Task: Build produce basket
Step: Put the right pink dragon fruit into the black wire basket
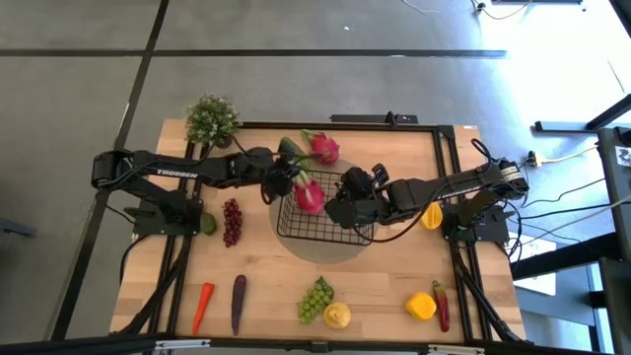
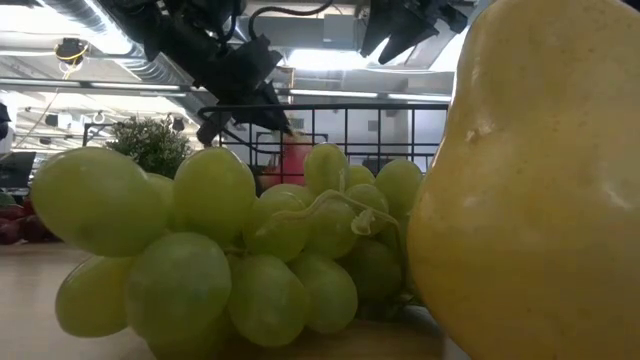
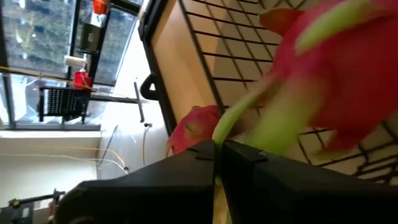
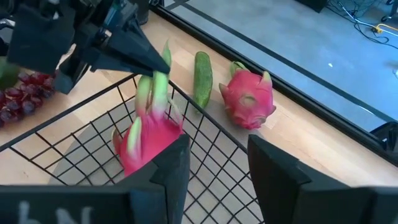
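Observation:
The black wire basket (image 1: pixel 340 235) stands at the table's middle. A pink dragon fruit (image 1: pixel 310 195) with green scales hangs inside its left part, with my left gripper (image 1: pixel 294 183) shut on it. Whether the fruit's lower end touches the basket floor I cannot tell. My right gripper (image 4: pixel 217 168) stands open above the basket's right part and touches nothing; in the low view its fingers (image 2: pixel 385 40) are clear above the rim (image 2: pixel 340 104). A second dragon fruit (image 4: pixel 249 99) and a cucumber (image 4: pixel 203 78) lie on the table beyond the basket's far rim. My left gripper pinches the green scales at the dragon fruit's top end (image 4: pixel 154 84) between its two shut fingers (image 4: pixel 146 56). It comes from the table's left, slanting down. In its own wrist view one green scale (image 3: pixel 239 118) runs into the seam between the fingers. The fruit hangs below them, tilted.
Purple grapes (image 1: pixel 232 222) lie left of the basket. Along the near edge lie a carrot (image 1: pixel 202 306), an eggplant (image 1: pixel 238 303), green grapes (image 1: pixel 315 299), a yellow pear, a yellow pepper (image 1: pixel 420 307) and a red chili (image 1: pixel 441 304). A potted plant (image 1: pixel 211 118) stands far left.

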You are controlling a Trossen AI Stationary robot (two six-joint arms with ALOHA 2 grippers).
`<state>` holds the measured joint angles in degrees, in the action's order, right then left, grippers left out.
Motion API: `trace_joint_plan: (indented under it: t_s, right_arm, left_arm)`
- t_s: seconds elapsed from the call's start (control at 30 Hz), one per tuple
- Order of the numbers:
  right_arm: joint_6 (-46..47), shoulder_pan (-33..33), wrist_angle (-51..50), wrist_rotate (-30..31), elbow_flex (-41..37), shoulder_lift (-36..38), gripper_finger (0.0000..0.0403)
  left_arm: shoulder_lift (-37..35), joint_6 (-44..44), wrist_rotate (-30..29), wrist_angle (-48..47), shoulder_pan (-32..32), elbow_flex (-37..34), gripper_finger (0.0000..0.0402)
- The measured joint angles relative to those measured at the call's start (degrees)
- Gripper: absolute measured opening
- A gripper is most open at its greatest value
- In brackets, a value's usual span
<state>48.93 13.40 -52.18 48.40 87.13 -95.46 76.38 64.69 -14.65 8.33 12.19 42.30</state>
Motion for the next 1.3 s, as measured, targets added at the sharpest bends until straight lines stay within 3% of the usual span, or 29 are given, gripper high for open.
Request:
trace_joint_plan:
  t_s: [0.2, 0.87, 1.13, 1.3]
  right_arm:
    - [0.05, -0.17, 0.02, 0.00, 0.00, 0.00, 0.0150]
    - [0.48, -0.28, 0.07, 0.00, 0.00, 0.00, 0.0150]
    - [0.26, -0.28, 0.07, 0.00, 0.00, 0.00, 0.0150]
    - [0.20, -0.28, 0.04, 0.02, 0.00, 0.00, 0.0150]
  left_arm:
    - [0.02, -5.74, -0.01, 0.11, 0.02, 0.00, 0.0010]
    - [0.20, -9.10, 0.17, 0.55, 0.04, 0.00, 0.0068]
    - [-0.44, -8.80, -9.87, 2.19, -1.92, -0.02, 0.0069]
    - [-1.68, -9.06, -11.44, 2.39, -2.94, 0.07, 0.0069]
